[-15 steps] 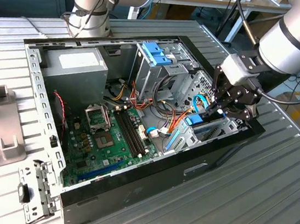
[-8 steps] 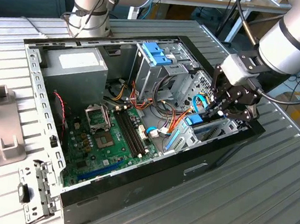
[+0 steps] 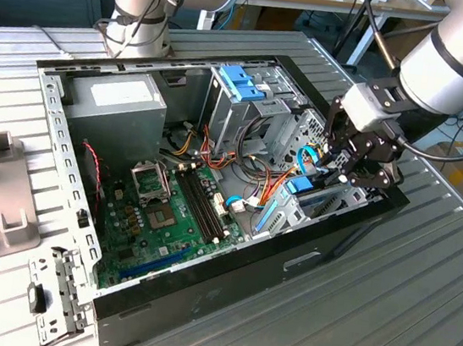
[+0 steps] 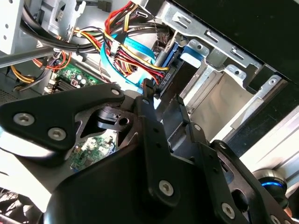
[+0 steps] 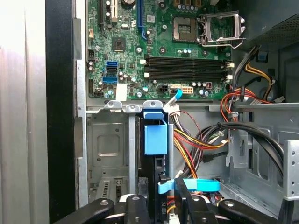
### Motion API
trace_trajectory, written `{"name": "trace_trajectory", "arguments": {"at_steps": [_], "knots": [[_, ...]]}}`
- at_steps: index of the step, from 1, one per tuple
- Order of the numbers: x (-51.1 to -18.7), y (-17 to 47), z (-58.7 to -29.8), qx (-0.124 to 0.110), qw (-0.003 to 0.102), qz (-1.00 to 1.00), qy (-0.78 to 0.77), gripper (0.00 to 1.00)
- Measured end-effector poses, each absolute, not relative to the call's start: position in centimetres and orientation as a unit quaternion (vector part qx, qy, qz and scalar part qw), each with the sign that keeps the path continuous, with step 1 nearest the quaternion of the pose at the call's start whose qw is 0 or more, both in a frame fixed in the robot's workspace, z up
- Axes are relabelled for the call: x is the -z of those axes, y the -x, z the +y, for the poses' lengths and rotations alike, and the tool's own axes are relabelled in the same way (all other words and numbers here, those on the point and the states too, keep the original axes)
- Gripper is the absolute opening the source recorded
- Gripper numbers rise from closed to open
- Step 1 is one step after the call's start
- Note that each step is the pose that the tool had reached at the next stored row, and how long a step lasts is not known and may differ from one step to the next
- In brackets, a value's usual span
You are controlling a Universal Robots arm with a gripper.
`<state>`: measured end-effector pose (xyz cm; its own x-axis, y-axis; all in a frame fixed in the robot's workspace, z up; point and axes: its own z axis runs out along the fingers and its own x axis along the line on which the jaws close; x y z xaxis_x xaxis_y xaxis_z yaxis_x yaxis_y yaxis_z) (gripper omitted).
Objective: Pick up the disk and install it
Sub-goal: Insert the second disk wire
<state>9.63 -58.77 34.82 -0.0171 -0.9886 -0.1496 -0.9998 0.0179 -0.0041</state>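
The disk [image 5: 156, 186] stands on edge in a narrow metal bay at the front corner of the open computer case [image 3: 197, 305]. Its dark body runs down into the slot, and its blue plastic end piece [image 5: 155, 135] faces the motherboard. In the exterior view that blue end piece [image 3: 300, 185] shows just below my gripper [image 3: 344, 175], which reaches down into the bay from above. My gripper [image 5: 163, 210] straddles the disk's other end with one black finger on each side, not yet shut on it. In the second wrist view the gripper [image 4: 163, 100] points into the bay beside bundled cables.
A grey power-supply box [image 3: 126, 99] and a metal cage with a light-blue top [image 3: 247, 85] stand at the back of the case. The green motherboard [image 3: 167, 207] lies in the middle. Coloured cables [image 5: 201, 140] crowd the bay. A loose bracket [image 3: 57, 299] lies outside.
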Motion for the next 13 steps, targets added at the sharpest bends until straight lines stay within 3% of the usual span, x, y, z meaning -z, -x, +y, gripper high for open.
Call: {"name": "trace_trajectory", "arguments": {"at_steps": [10,12,13], "knots": [[-35.62,-9.64,-58.59,-0.052,0.056,0.711,0.699,0.35],[-35.62,-9.63,-58.54,-0.052,0.056,0.711,0.699,0.15],[-35.63,-9.63,-58.54,-0.052,0.056,0.711,0.699,0.15]]}}
